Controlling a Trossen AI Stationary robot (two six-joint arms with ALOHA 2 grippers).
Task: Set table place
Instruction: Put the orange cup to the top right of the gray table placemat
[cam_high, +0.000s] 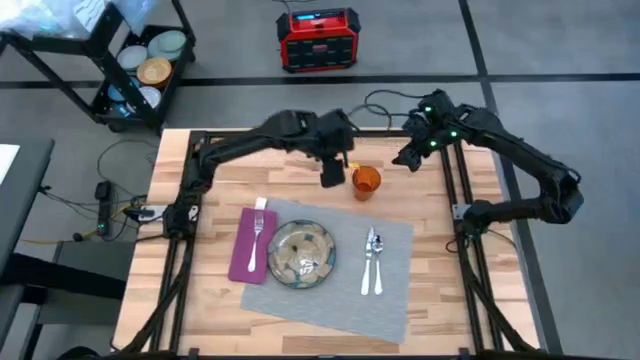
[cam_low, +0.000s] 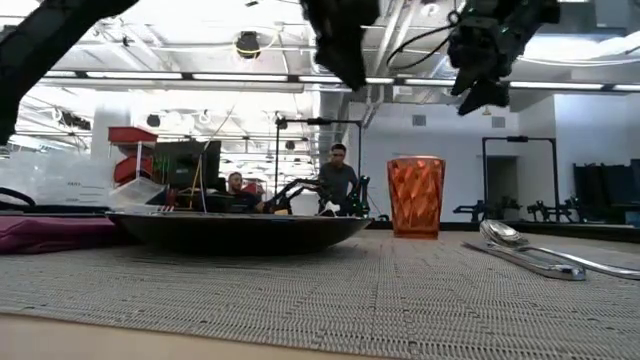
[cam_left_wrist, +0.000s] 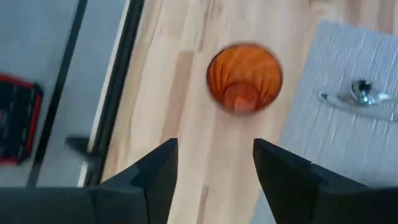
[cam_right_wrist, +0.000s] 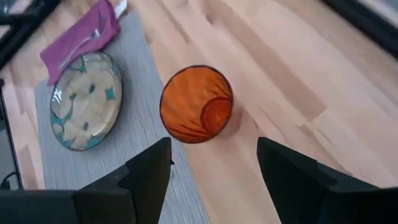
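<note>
Both my claws hang open above the far side of the table, the cup standing free between them.

From above I see the cup (cam_high: 366, 181) upright on bare wood of the table (cam_high: 440, 310), just beyond the mat's (cam_high: 390, 300) far edge, with the left claw (cam_high: 333, 176) close beside it and the right claw (cam_high: 408, 158) a little farther off. Plate (cam_high: 301, 254), napkin (cam_high: 250, 243) with fork (cam_high: 257, 243), and knife and spoon (cam_high: 373, 262) lie on the mat. At table height the cup (cam_low: 415, 196) stands untouched. My left wrist camera shows spread fingers (cam_left_wrist: 155, 171) short of the cup (cam_left_wrist: 244, 77); my right wrist camera shows the same (cam_right_wrist: 148, 171), cup (cam_right_wrist: 196, 104) between.
</note>
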